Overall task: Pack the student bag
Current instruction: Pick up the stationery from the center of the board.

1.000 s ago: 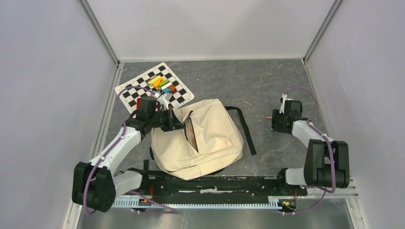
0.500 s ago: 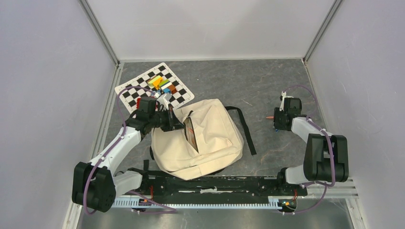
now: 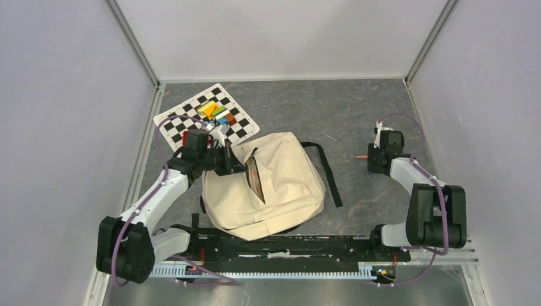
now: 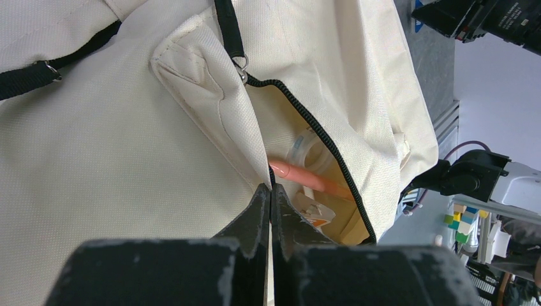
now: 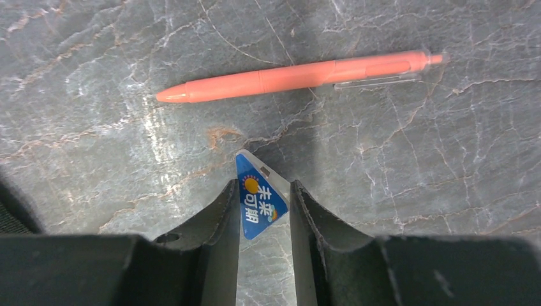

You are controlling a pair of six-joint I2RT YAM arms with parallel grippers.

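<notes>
The cream student bag (image 3: 284,191) lies flat in the middle, its zipper mouth open toward the left. My left gripper (image 3: 244,167) is shut on the cloth edge of that mouth (image 4: 270,189), holding it up. Inside the bag (image 4: 127,121) I see a pink pen (image 4: 309,180) and a clear packet. At the right, my right gripper (image 3: 370,164) is low over the table, its jaws (image 5: 263,186) closed on a small blue triangular packet (image 5: 258,205); both fingers touch it. An orange pen (image 5: 300,75) lies just beyond the fingertips.
A checkerboard mat (image 3: 182,127) with several coloured blocks (image 3: 217,112) lies at the back left. A black strap (image 3: 328,172) trails from the bag's right side. Grey walls close in the table on three sides.
The right gripper's jaws have narrowed around the blue packet, and the right arm has shifted slightly. The left gripper and the bag have not moved.
</notes>
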